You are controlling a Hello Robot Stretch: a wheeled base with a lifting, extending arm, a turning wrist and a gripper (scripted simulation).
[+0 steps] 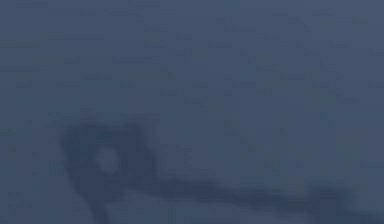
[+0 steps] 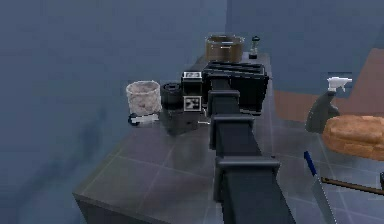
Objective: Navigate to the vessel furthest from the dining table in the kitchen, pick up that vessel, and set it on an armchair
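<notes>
A pale, mottled cup-like vessel is out past the left edge of the grey tiled countertop against a blue wall. The dark arm rises from the arm side view's bottom edge to two white marker squares. Just left of them is the gripper, right next to the vessel. Contact between them cannot be judged, and I cannot tell whether the gripper holds anything.
Behind the arm's end sits a black boxy appliance, with a brown round pot farther back. A spray bottle and a loaf of bread lie at the arm side view's right. A blue wall stands close ahead.
</notes>
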